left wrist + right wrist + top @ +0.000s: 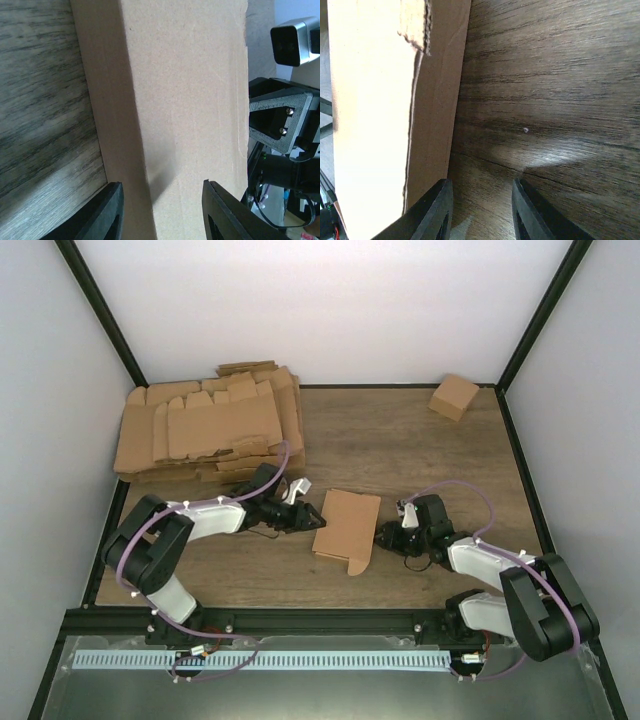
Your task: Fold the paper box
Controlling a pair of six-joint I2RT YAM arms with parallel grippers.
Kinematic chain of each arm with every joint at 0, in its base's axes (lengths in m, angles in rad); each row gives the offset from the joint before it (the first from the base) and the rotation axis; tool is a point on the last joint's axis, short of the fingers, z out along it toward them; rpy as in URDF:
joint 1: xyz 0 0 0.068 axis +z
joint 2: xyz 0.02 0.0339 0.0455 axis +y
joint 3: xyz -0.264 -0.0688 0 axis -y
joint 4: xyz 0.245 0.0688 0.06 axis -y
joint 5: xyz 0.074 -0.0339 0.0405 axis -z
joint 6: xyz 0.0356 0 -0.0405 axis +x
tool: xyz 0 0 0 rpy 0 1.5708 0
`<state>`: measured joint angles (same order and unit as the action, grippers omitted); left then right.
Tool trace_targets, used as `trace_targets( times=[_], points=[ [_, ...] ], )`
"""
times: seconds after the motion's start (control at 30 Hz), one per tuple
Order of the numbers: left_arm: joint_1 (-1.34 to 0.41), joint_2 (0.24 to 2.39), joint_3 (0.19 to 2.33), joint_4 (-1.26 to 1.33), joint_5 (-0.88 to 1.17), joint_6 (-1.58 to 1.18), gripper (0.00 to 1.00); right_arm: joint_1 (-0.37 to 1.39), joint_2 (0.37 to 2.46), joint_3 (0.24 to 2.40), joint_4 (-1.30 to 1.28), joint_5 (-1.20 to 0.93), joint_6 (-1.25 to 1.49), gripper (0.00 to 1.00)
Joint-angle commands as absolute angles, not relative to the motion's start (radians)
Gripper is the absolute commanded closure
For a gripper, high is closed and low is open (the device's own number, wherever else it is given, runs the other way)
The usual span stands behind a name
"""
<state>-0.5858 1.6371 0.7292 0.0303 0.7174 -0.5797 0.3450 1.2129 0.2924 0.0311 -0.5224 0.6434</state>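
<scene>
A partly folded brown paper box [345, 528] lies on the wooden table between my two arms. My left gripper [312, 516] is open at the box's left edge. In the left wrist view its jaws [162, 212] stand apart, with the box [185, 100] filling the space ahead of them. My right gripper [386, 536] is open at the box's right edge. In the right wrist view its fingers [482, 212] stand apart over bare wood, with the box's wall [385, 110] just to the left of the left finger.
A stack of flat cardboard blanks [210, 425] lies at the back left. A small finished box [453, 396] stands at the back right corner. White walls with black posts enclose the table [400, 455]. The right arm [285, 120] shows beyond the box in the left wrist view.
</scene>
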Motion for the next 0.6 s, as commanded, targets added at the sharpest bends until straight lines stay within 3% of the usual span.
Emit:
trace_targets(
  times=[0.0, 0.57],
  points=[
    [-0.6, 1.659, 0.751, 0.034, 0.714, -0.56, 0.54, 0.339, 1.2, 0.291, 0.034, -0.515, 0.629, 0.65],
    [-0.609, 1.685, 0.759, 0.034, 0.705, -0.558, 0.59, 0.338, 1.202, 0.288, 0.039, -0.522, 0.627, 0.64]
  ],
)
